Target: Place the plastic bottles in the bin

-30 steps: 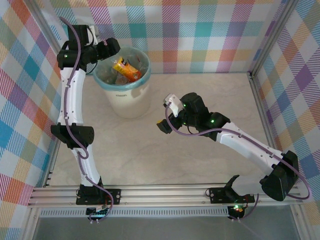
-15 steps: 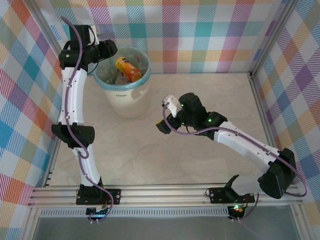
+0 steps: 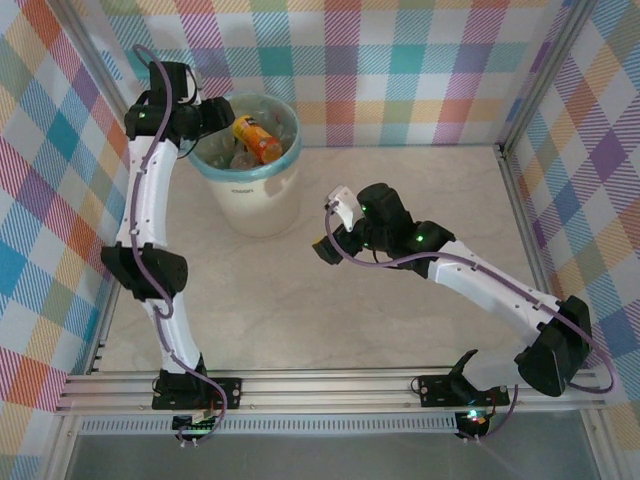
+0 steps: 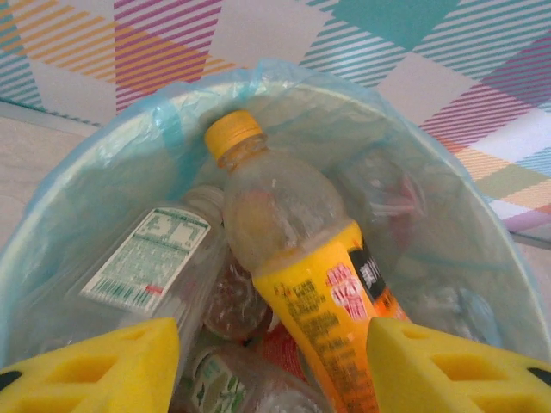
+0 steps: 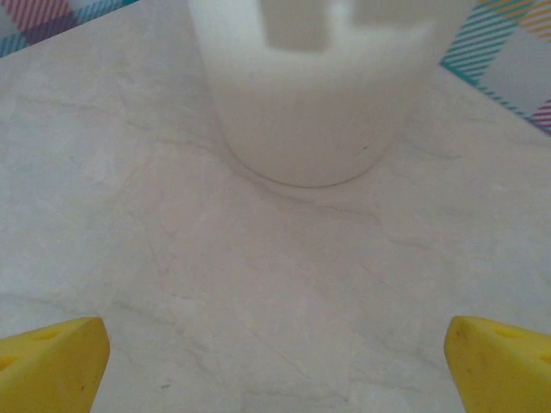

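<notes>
Bottles (image 4: 293, 249): piled inside bin (image 3: 250, 205), orange-label one on top
Left claw (image 4: 274, 348): over bin's left rim, partly open, empty
Right claw (image 5: 275, 357): over desk (image 5: 258, 258) right of bin, wide open, empty

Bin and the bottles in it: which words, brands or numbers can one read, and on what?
On the bin, its wall, top view: one short dark printed word, too small to read.
On the orange-labelled bottle, left wrist view: red and black patches with characters, too blurred to read.
On the white-labelled bottle: a fine-print table and a barcode, too small to read.
Nothing can be quoted.
</notes>
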Robot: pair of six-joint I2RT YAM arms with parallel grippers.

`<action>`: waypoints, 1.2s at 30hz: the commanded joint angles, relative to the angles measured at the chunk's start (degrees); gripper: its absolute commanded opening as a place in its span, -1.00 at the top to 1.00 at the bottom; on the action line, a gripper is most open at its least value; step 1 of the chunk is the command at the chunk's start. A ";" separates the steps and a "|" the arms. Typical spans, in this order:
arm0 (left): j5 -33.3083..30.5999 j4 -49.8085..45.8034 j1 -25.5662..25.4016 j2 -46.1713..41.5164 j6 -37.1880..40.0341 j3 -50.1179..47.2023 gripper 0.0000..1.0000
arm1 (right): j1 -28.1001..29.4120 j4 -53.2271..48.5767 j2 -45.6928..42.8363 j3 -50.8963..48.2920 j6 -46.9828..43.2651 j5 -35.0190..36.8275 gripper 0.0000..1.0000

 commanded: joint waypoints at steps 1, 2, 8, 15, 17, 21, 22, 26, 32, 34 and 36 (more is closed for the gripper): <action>-3.64 10.23 -0.28 -15.67 0.69 -13.59 -0.28 | -1.72 -0.29 -2.59 1.19 0.60 6.52 -0.99; -6.15 14.91 -0.28 -20.93 0.74 -21.83 -0.34 | -3.36 0.15 -3.54 0.29 0.81 7.27 -0.99; -22.39 37.79 -0.30 -45.85 3.87 -64.33 -0.54 | -17.11 7.16 -9.84 -10.25 4.67 8.39 -0.99; -27.63 57.86 -0.40 -47.77 5.19 -93.66 -0.64 | -30.83 22.86 -8.46 -26.12 7.47 12.04 -0.99; -26.66 66.43 -0.38 -45.34 5.15 -98.64 -0.67 | -33.06 28.84 -6.90 -30.16 8.45 10.66 -0.99; -26.11 79.94 -0.36 -39.47 8.93 -104.45 -0.70 | -34.31 43.00 -2.23 -36.99 6.40 7.76 -0.99; -25.89 82.36 -0.38 -37.85 10.53 -105.29 -0.71 | -34.42 46.22 -1.20 -38.19 5.35 6.85 -0.99; -21.48 85.68 -0.10 -34.78 12.61 -105.71 -0.74 | -35.40 52.58 1.53 -40.75 -0.07 2.52 -0.99; -12.58 87.24 -0.02 -35.24 14.52 -106.67 -0.75 | -40.78 66.51 5.02 -47.23 1.61 -8.30 -0.99; -11.31 88.06 -0.34 -35.63 15.48 -107.36 -0.75 | -42.82 66.66 5.34 -47.28 4.22 -11.12 -0.99; -10.67 87.62 -0.57 -34.77 16.79 -107.56 -0.75 | -43.17 68.85 7.34 -47.45 4.63 -11.08 -0.99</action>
